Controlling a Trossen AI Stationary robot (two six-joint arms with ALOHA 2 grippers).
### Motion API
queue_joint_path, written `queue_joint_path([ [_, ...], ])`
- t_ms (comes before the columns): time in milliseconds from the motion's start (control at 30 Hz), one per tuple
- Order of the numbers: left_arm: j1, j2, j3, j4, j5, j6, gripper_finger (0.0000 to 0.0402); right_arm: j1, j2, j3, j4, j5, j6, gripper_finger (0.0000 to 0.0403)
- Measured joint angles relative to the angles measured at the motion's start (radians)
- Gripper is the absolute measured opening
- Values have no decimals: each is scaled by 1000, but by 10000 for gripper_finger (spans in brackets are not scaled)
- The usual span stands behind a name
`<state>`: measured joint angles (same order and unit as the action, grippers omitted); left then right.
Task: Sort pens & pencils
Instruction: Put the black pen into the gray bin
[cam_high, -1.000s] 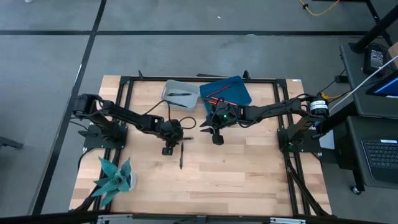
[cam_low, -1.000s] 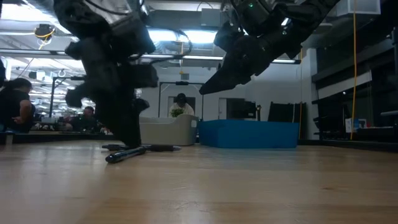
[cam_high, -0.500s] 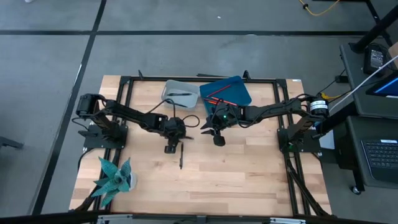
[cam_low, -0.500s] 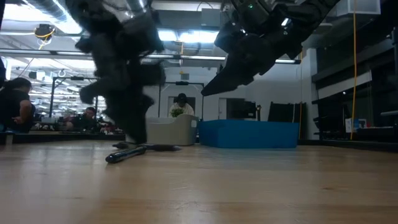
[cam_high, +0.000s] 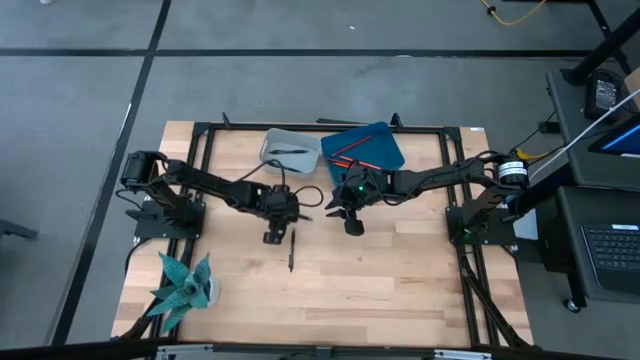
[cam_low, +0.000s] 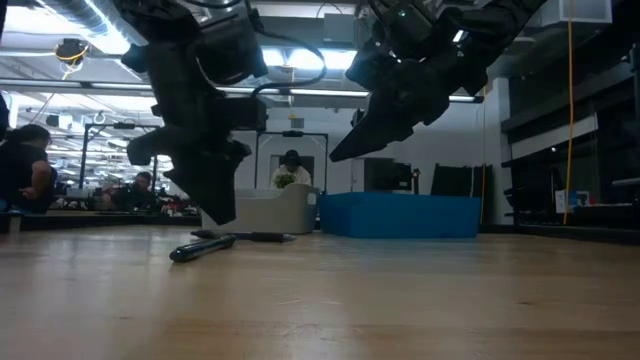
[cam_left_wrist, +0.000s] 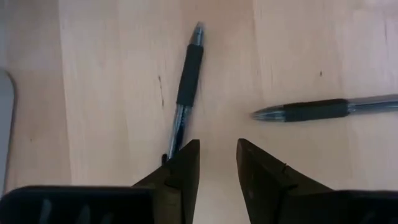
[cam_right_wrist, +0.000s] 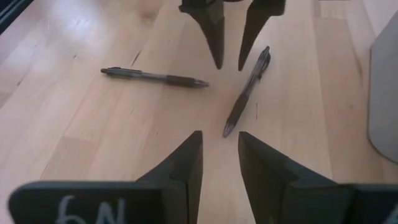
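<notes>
Lying loose on the wooden table (cam_high: 400, 280) were two black pens: one (cam_left_wrist: 185, 93) ran out from just beside the left gripper's (cam_left_wrist: 217, 168) fingertips, the other (cam_left_wrist: 323, 109) lay crosswise near it, not touching. A third dark pen (cam_high: 288, 152) sat in the grey tray (cam_high: 270, 140) at the far edge. Red pencils (cam_high: 348, 152) lay in the blue tray (cam_high: 392, 152) right beside it.

Left gripper hung tip-down just above the table by the two pens, fingers a narrow gap apart, nothing between them. Right gripper (cam_right_wrist: 221, 162) hovered higher, near the blue tray, pointed toward the same pens; fingers also parted, empty.

A teal paper plant (cam_high: 185, 282) stood at the table's near left corner. In the low view, people (cam_low: 25, 165) sat in the room behind.
</notes>
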<state>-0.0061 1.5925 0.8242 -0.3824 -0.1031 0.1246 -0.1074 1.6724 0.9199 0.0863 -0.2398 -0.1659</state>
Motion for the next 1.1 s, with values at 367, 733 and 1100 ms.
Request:
queue_joint_path([
  [367,71,0,0,2,-6,32,100,0,0,0,-3,0,-4,103],
  [733,83,82,2,53,28,89,100,0,0,0,-6,0,-4,103],
  [1100,136,141,10,51,147,66,90,0,0,0,-12,0,0,103],
])
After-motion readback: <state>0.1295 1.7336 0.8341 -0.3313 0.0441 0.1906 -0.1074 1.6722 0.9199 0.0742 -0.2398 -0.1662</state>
